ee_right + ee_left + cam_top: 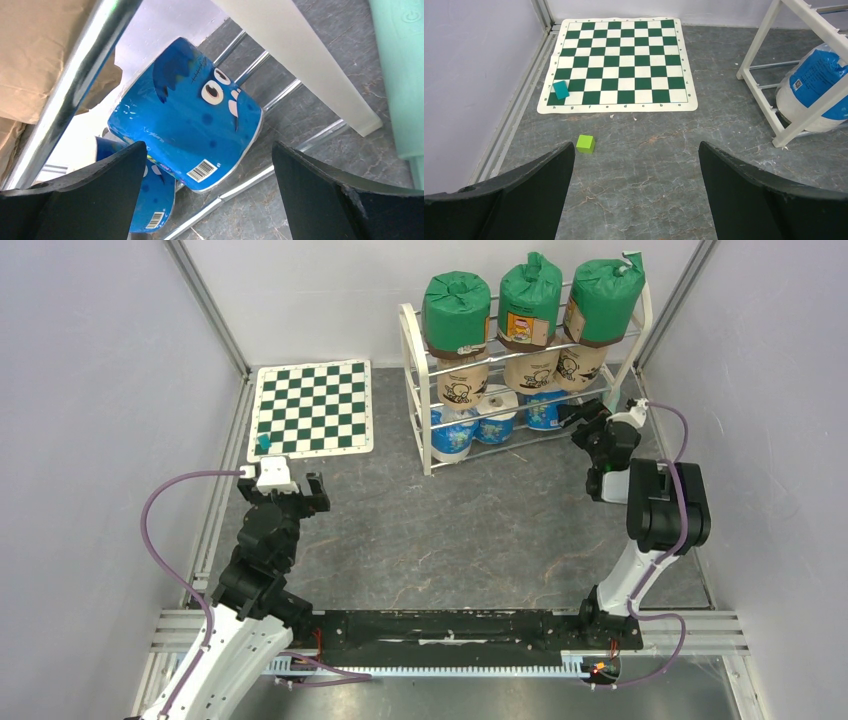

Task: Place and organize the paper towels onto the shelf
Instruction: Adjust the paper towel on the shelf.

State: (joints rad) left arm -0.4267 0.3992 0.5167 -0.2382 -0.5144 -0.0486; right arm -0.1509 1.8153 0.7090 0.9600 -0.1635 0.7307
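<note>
The white shelf (413,390) stands at the back right. Three green-wrapped rolls (456,308) sit on its top tier, three tan rolls (462,380) on the middle tier, three blue-and-white rolls (454,432) on the bottom tier. My right gripper (583,416) is open and empty at the shelf's right end, close to the bottom tier. In the right wrist view a blue roll (192,130) lies tilted on the chrome rods just beyond the open fingers (320,200), with a second blue roll (150,200) beside it. My left gripper (297,487) is open and empty over the floor.
A green-and-white chessboard mat (313,410) lies at the back left with a small teal block (560,89) on its near corner. A lime green cube (585,143) sits on the grey floor before the mat. Walls close in on both sides.
</note>
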